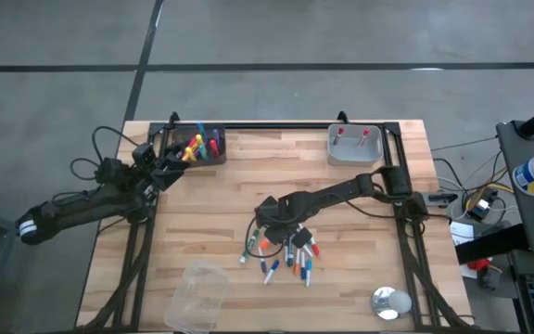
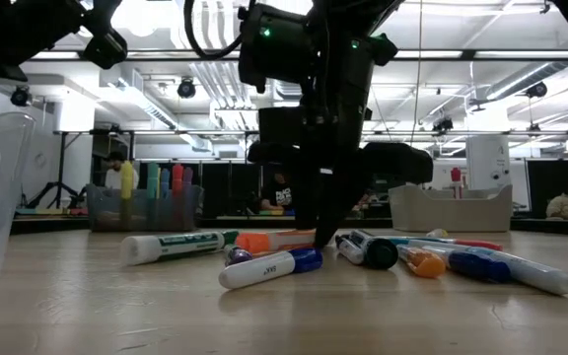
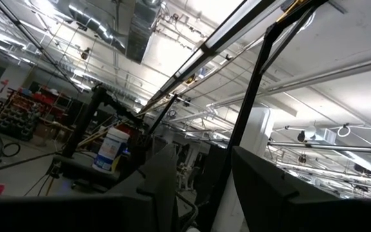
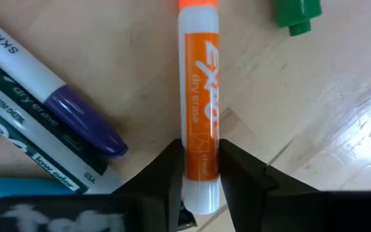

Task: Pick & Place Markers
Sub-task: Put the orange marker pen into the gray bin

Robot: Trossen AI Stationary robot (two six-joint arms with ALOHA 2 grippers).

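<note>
Right end effector [image 4: 198, 169] of mine pinches the orange marker [image 4: 199, 96], lying on the counter [image 1: 202, 204] among the loose markers [image 1: 290, 255] at its near middle.

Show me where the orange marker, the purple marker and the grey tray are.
orange marker [image 4: 200, 109]: right wrist view, on its label.
purple marker [image 4: 82, 113]: right wrist view, on its cap.
grey tray [image 1: 354, 154]: high view, on its front wall.

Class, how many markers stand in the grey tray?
2. One red-capped marker at the left of the grey tray, one at its right; any lying flat inside may be hidden.
</note>
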